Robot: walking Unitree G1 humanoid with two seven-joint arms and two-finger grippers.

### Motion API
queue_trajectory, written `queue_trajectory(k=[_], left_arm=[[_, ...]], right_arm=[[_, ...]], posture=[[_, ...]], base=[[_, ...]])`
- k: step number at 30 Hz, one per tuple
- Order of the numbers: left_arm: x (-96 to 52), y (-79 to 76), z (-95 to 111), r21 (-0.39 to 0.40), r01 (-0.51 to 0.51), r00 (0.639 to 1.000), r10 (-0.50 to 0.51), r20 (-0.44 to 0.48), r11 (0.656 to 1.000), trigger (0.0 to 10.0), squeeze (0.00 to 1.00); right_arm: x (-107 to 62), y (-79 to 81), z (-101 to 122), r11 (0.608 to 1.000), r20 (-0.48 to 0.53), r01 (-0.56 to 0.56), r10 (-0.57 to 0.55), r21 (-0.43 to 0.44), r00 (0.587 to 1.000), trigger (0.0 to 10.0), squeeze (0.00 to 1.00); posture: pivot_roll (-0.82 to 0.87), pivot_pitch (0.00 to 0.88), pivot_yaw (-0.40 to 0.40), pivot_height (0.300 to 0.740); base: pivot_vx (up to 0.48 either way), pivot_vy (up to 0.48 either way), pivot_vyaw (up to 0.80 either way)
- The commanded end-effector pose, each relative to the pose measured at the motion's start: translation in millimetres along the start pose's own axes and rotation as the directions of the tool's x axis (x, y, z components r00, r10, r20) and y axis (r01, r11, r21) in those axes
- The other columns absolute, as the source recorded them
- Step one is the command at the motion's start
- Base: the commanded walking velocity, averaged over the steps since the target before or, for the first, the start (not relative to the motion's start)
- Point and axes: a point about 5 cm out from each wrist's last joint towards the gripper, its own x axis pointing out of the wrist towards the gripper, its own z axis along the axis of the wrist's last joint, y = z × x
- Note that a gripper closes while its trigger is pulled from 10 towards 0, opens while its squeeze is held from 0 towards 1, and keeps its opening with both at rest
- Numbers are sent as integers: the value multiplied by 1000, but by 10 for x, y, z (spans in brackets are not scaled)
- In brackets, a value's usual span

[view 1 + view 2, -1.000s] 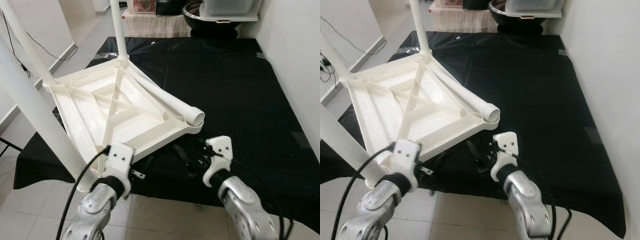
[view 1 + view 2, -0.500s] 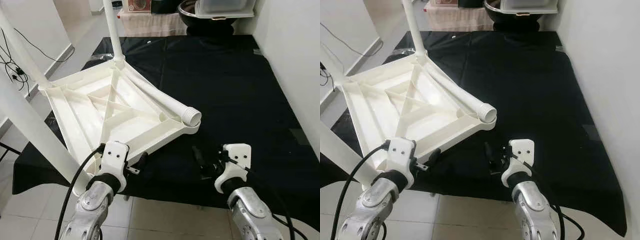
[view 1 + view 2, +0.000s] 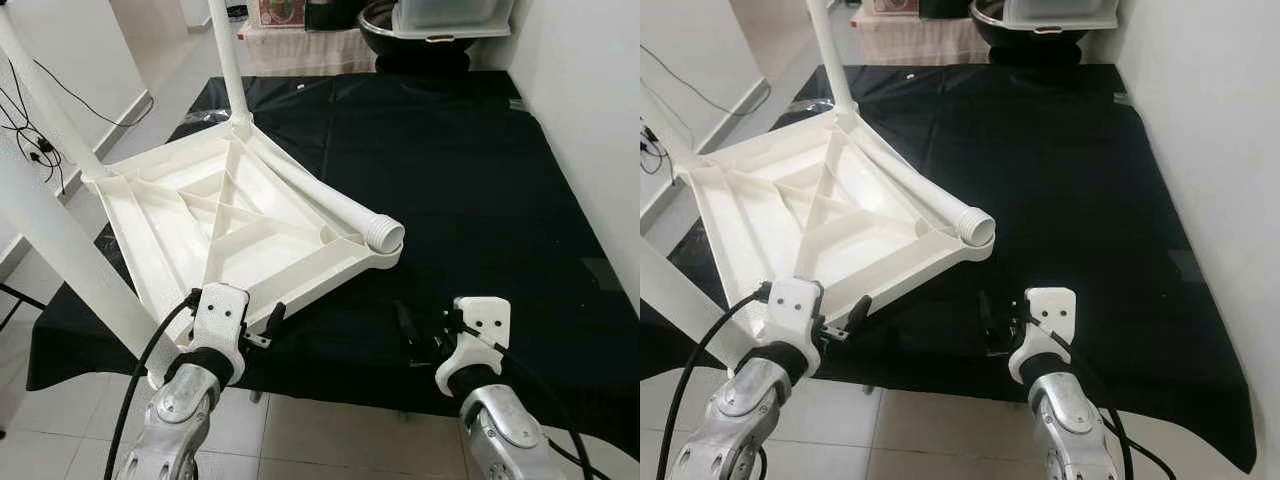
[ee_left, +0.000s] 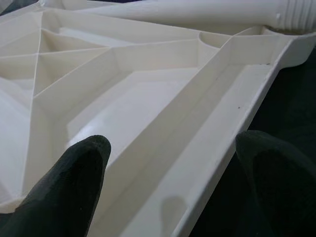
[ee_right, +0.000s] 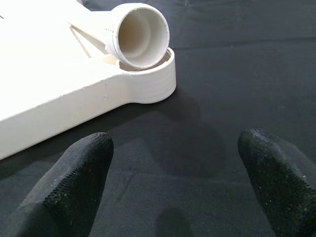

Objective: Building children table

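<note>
Three legs fitted, fourth still loose.

White tabletop [image 3: 230, 225] lies underside-up on the black cloth [image 3: 470, 170]; loose leg [image 3: 330, 205] rests across it, threaded end over the empty corner socket [image 5: 158, 74]. Left gripper [image 3: 262, 326] fingers apart, straddling the near rim; right gripper [image 3: 412, 330] apart, holding nothing.

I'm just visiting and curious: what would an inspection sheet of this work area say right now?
Surface: black cloth-covered table.
Job's things: upturned white plastic children's tabletop, three legs upright; loose white tube leg lying across it.
Clutter: nothing seen.
Claws: left claw open at the tabletop's near edge; right claw open over the cloth.
Cables: black cable along the left arm; wires by the wall.
Surroundings: white walls, tiled floor, clear plastic box.
</note>
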Motion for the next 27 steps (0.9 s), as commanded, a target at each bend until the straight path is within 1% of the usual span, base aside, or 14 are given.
queue_trajectory(k=[1, 2, 11, 12, 16, 17, 27], left_arm=[[-4, -6, -30, 27, 26, 1000, -26, -5, 999, 10000, 0], [11, -27, -9, 39, 47, 999, -48, 8, 998, 10000, 0], [18, -60, 30, 45, 80, 996, -82, 39, 996, 10000, 0], [18, -61, 29, 50, 81, 996, -83, 38, 995, 10000, 0], [17, -57, 32, 55, 75, 996, -77, 42, 996, 10000, 0], [18, -46, 29, 58, 61, 997, -64, 40, 996, 10000, 0], [18, -57, 44, 59, 51, 997, -54, 48, 997, 10000, 0]], right_arm=[[-2, 40, -27, 1000, -13, -9, 10, 10, 1000, 10000, 0], [-1, 36, -26, 1000, -12, -8, 8, 13, 1000, 10000, 0], [7, 52, -22, 1000, -7, -13, 13, 14, 1000, 10000, 0], [9, 56, -21, 1000, -7, -14, 14, 14, 1000, 10000, 0], [18, 69, -21, 1000, -6, -18, 18, 12, 1000, 10000, 0], [22, 73, -21, 1000, -5, -20, 20, 11, 1000, 10000, 0], [31, 77, -10, 1000, -3, -28, 28, 9, 1000, 10000, 0]], posture=[[-77, 146, 65, 740], [-80, 148, 68, 740], [-79, 152, 69, 740], [-78, 151, 67, 740], [-77, 146, 67, 740], [-77, 145, 66, 740], [-76, 146, 63, 740]], base=[[0, 0, 0], [0, 0, 0], [0, 0, 0], [0, -480, 0], [0, -480, 0], [0, 0, 0], [0, 0, 0]])
